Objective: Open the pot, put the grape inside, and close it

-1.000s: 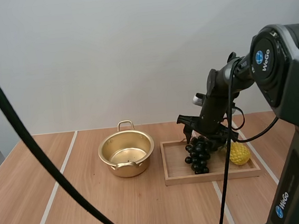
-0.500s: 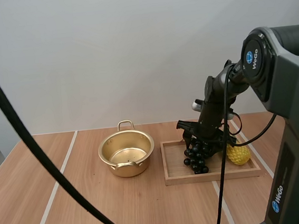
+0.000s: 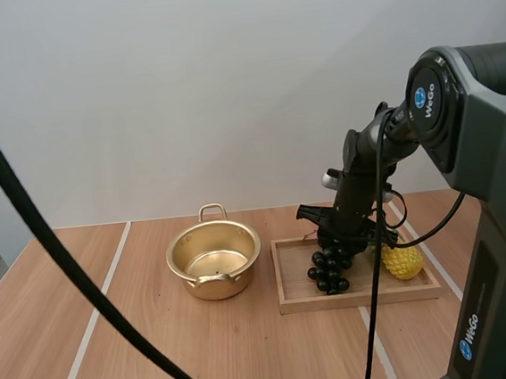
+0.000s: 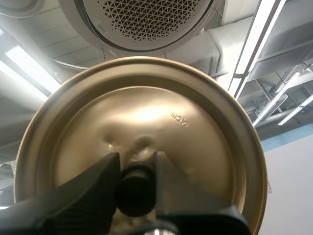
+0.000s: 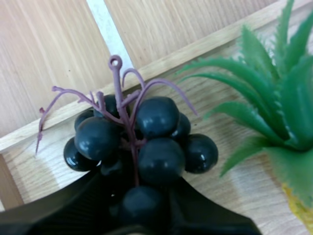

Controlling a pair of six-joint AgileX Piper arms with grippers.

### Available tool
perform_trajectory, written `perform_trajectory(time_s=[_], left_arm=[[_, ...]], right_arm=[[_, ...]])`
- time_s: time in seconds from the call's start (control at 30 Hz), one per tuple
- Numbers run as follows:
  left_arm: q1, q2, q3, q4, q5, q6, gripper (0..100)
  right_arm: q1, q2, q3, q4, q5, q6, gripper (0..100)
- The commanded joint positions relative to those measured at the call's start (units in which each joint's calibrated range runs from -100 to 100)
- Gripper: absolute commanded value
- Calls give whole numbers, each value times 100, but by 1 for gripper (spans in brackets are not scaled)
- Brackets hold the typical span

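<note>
A golden pot (image 3: pixel 216 285) stands open on the table, left of a wooden tray (image 3: pixel 362 300). My right gripper (image 3: pixel 332 238) is closing on a bunch of dark grapes (image 3: pixel 329 272) in the tray's left part; whether it touches the tray floor I cannot tell. In the right wrist view the grapes (image 5: pixel 151 132) with their purple stem sit between the fingers of my right gripper (image 5: pixel 139 203), close to the tray's rim (image 5: pixel 205 46). My left gripper (image 4: pixel 137 188) is shut on the black knob of the golden lid (image 4: pixel 156 112), held up toward the ceiling.
A yellow toy pineapple (image 3: pixel 404 263) lies at the tray's right end, its green leaves (image 5: pixel 274 107) close beside the grapes. Bare wooden table spreads to the left of and in front of the pot.
My right gripper has come down slightly at the grapes. The pot has not moved.
</note>
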Motion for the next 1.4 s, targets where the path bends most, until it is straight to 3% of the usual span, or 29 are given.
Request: perform_trajectory(time_s=[0.0, 0.3, 0.97, 1.17, 1.23, 1.37], left_arm=[[-4, -35, -26, 31, -232, -43, 0], [-4, -35, -26, 31, -232, -43, 0], [-4, -35, -26, 31, -232, -43, 0], [-4, -35, -26, 31, -232, -43, 0], [-4, -35, -26, 31, -232, -43, 0], [-4, -35, -26, 31, -232, -43, 0]], right_arm=[[7, -171, -28, -68, 6, -98, 0], [7, -1422, -395, 374, 80, -1084, 0], [7, -4787, -839, 848, -653, -1085, 0], [7, -5324, -849, 969, -208, -1085, 0], [7, -5410, -864, 1522, 286, -1539, 0], [7, -5382, -864, 3128, 1454, -3804, 0]])
